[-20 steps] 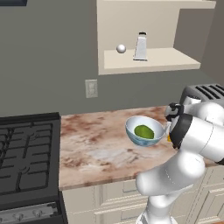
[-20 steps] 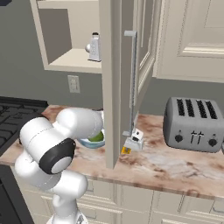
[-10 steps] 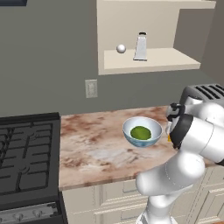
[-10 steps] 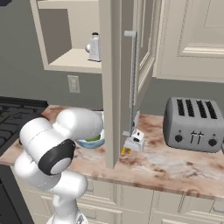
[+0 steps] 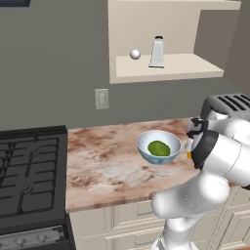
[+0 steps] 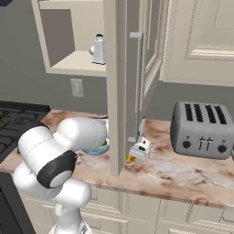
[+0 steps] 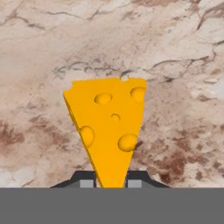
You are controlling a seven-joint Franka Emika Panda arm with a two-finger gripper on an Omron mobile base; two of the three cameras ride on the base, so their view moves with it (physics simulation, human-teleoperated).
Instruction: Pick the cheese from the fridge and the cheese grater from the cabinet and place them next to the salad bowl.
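Pincer clamps cheese; salad bowl holds green lump.

- Even, soft rendered light in all 3 views; no glare or hot spots.
- Bench marble evenly lit; no shadow under salad bowl.
- Cabinet interior shaded toward its side wall.
- Hand view: cheese sharp, flat-lit; marble behind slightly soft.
- No edge distortion; low resolution, jagged edges.
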